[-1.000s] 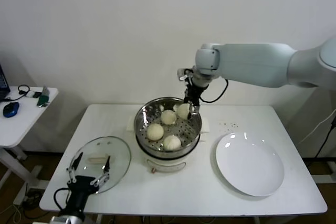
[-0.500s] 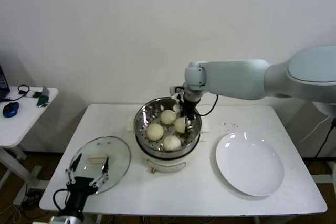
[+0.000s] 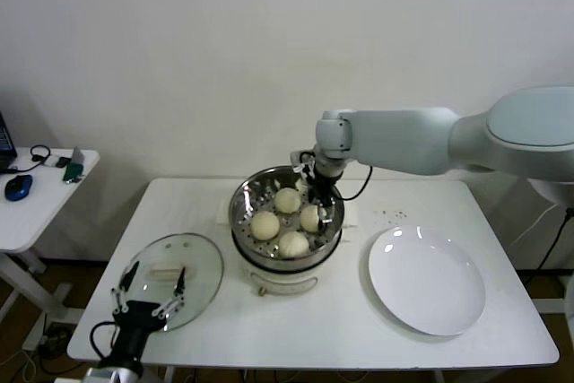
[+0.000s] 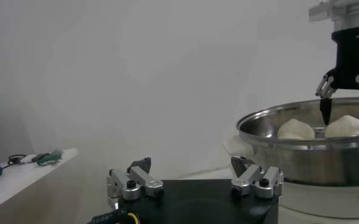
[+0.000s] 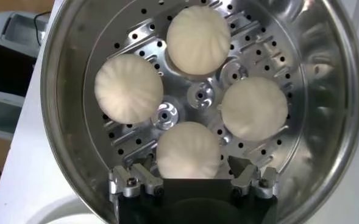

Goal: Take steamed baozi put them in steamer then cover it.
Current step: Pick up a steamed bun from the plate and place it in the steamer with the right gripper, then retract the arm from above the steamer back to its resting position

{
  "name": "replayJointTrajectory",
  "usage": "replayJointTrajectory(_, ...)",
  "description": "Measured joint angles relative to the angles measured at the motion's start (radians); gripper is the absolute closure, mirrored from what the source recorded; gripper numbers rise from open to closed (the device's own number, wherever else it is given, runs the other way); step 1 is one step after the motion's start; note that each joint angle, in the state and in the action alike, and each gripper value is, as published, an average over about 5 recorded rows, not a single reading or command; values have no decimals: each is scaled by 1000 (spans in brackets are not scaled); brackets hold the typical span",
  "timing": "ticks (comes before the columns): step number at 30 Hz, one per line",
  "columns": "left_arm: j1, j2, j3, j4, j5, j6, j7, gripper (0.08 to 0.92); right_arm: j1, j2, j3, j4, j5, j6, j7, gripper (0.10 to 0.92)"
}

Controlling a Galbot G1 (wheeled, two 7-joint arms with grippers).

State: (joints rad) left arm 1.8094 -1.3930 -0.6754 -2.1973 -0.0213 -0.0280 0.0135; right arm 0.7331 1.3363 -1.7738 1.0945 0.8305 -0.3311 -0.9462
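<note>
Four cream-white baozi lie in the steel steamer (image 3: 244,196): one at the back (image 3: 287,200), one at the right (image 3: 310,217), one at the left (image 3: 265,224) and one at the front (image 3: 293,243). My right gripper (image 3: 321,195) is down inside the steamer at the right bun. In the right wrist view my right gripper (image 5: 191,164) is open, with this bun (image 5: 188,149) between the spread fingers and gaps on both sides. The glass cover (image 3: 193,257) lies flat on the table at the front left. My left gripper (image 3: 149,291) hovers open over its near edge.
An empty white plate (image 3: 427,280) sits right of the steamer. The steamer stands on a cream pot base (image 3: 282,277). A side table (image 3: 36,204) with a mouse and cables stands at the far left. The left wrist view shows the steamer (image 4: 301,140) and my right gripper (image 4: 348,100) above it.
My right gripper came down from over the steamer's back rim into the steamer with the fourth bun. The bun now rests on the floor. The left arm barely moved.
</note>
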Motion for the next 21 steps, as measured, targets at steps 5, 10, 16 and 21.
replayJointTrajectory(5, 0, -1, -1, -3, 1, 1, 0, 177, 22, -28, 22, 22, 2, 1, -10, 202)
replayJointTrajectory(10, -4, -1, -4, -6, 6, 5, -1, 177, 41, -88, 78, 56, -19, 8, -14, 203)
replayJointTrajectory(16, -19, -4, -4, -8, 19, 12, -7, 177, 37, -206, 175, 111, -16, 38, 36, 203)
replayJointTrajectory(21, -34, -9, -4, -8, 32, 20, -11, 177, -22, -332, 291, 173, 6, 92, 133, 203)
